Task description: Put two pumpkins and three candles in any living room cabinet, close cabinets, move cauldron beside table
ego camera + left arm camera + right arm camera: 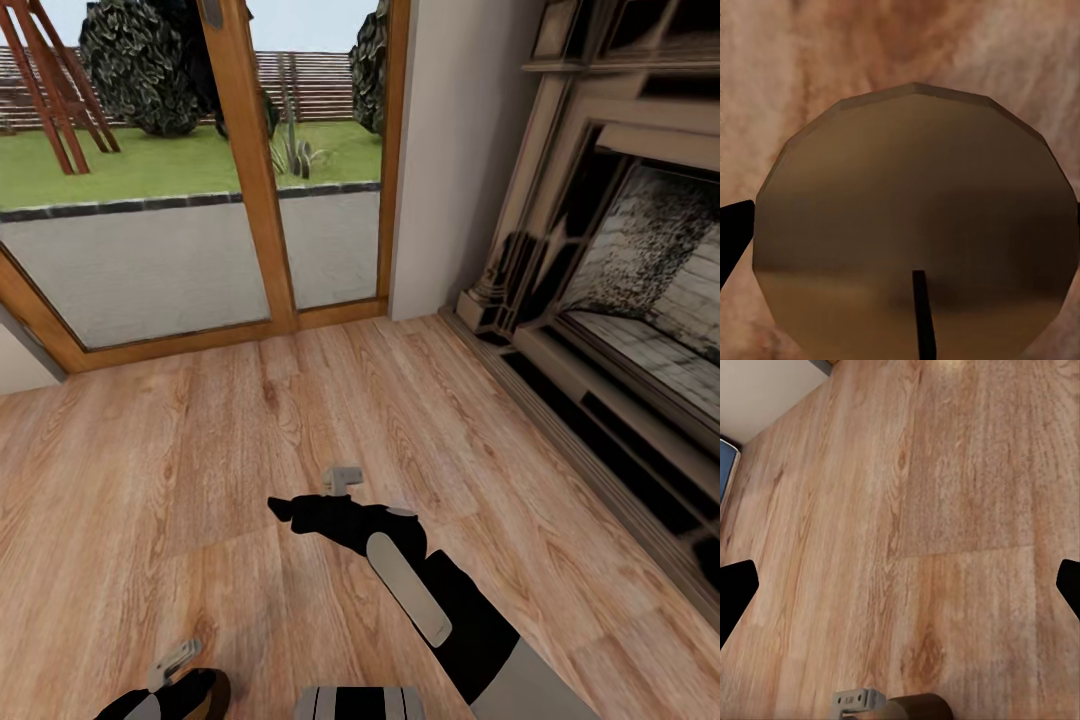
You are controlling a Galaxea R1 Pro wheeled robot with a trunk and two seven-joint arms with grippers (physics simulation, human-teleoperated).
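One candle (915,225) is all you have in hand. It's the round grey-brown top with a dark wick seen in the left wrist view, sitting between the fingers of your left end effector (178,662). That end effector is low at the near-left in the head view and reads as closed on the candle, though one finger is cut off at the frame edge.

Your right end effector (343,478) is out in front over the wooden floor (150,480). Its fingers are spread wide with nothing between them, just bare boards below in the right wrist view.

Ahead are the glass door (150,260) to the garden and the stone fireplace (620,300) on the right.

Progress, as a judgement:
- You're mid-carry with one candle, so that candle is not stored yet.
- I can't tell how many of the other candles or the pumpkins are already put away.
- I can't tell whether the cabinet fronts are closed or where the cauldron stands.

Left to do at least:
- Turn away from the door and fireplace.
- Find the cabinet and drop this candle inside.
- Check the remaining items, close the fronts, and place the cauldron by the tabletop.
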